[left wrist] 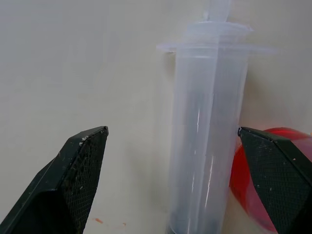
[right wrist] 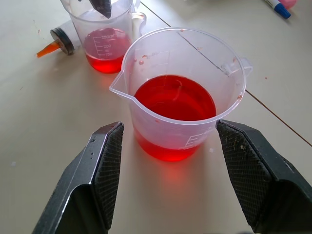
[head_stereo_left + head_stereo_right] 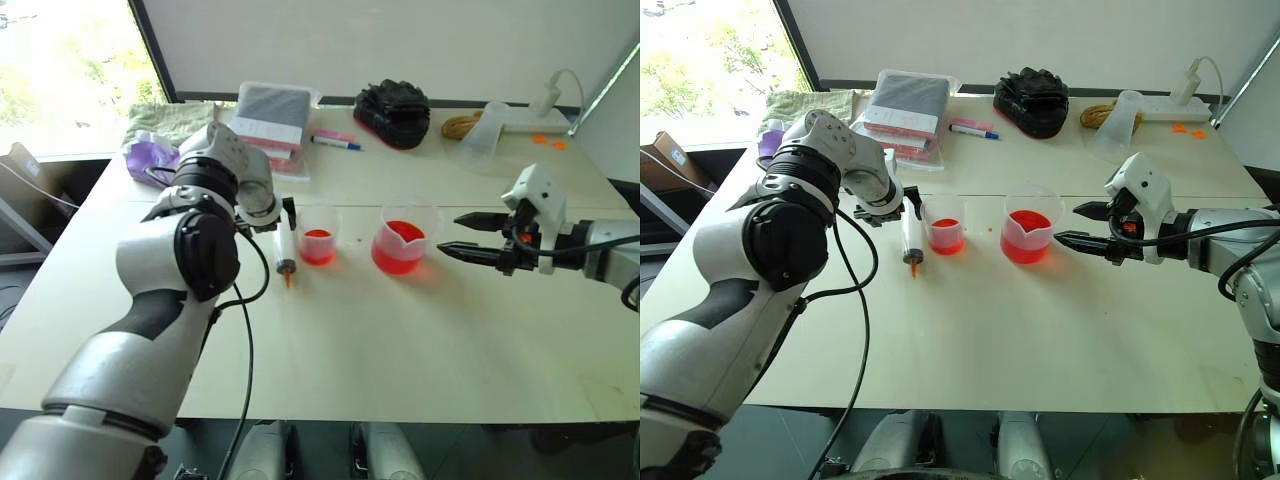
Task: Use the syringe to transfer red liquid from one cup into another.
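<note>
Syringe lies flat on the white worktop, orange tip toward the robot, just left of the smaller clear cup, which holds a little red liquid. Spouted beaker stands to the right of that cup, also part-filled red. Left gripper sits above the syringe's plunger end; right gripper is level with the beaker, just beside it.

Left wrist view: syringe barrel lies between the fingers, which are spread and apart from it.

Right wrist view: beaker stands between the spread fingers, untouched.
</note>
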Robot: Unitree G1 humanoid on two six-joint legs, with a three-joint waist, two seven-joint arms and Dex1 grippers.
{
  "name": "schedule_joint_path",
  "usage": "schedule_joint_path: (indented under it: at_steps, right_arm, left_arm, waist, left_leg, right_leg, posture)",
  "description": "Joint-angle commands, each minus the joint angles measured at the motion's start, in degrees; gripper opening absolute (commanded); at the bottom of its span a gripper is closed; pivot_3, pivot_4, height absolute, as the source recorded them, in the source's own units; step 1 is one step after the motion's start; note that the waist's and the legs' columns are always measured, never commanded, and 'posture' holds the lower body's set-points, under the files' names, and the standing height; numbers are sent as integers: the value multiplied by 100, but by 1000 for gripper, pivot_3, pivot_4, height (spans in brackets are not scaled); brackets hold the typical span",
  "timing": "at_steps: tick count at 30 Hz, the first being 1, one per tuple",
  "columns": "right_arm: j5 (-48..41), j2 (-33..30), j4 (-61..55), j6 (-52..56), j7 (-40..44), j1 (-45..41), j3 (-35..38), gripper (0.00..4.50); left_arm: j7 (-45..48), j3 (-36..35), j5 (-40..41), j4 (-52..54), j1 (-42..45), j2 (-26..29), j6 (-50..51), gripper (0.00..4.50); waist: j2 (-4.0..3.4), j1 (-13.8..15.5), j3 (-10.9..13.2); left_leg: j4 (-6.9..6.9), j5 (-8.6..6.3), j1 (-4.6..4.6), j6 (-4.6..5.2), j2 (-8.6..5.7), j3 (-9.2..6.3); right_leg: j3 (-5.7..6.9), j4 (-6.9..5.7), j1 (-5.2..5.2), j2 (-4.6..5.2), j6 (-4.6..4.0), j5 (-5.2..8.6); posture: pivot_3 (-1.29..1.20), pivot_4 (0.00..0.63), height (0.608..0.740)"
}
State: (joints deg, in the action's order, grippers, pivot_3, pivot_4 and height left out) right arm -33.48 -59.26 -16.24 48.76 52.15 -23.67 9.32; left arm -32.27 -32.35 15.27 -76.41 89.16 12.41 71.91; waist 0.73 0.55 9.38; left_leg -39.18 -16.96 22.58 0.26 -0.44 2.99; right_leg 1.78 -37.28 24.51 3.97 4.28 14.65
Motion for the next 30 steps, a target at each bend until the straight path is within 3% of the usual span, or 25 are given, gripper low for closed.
schedule_joint_path:
  at_steps: [1,19,30]
  right_arm:
    - [-45,-62,-159,-28,18,-75,180,3144]
    - [29,-6,-48,-151,26,-161,91,3144]
    - [72,14,18,-197,42,-214,58,3144]
  left_arm:
    - [-25,108,-94,22,-17,212,56,4486]
    - [-604,-175,-4,55,-83,317,772,4486]
    - [-936,-347,72,157,-172,305,693,4486]
  waist:
    - [1,8,0]
    - [4,20,2]
    - [4,21,2]
  left_leg:
    - [0,0,0,0,0,0]
    - [-1,0,2,1,-3,-2]
    - [-1,0,2,0,-3,-1]
  right_leg:
    - [0,0,0,0,0,0]
    - [-2,1,-2,7,0,0]
    - [-2,1,-2,8,0,0]
  posture:
    - [0,150,740]
    - [0,150,740]
    - [0,150,740]
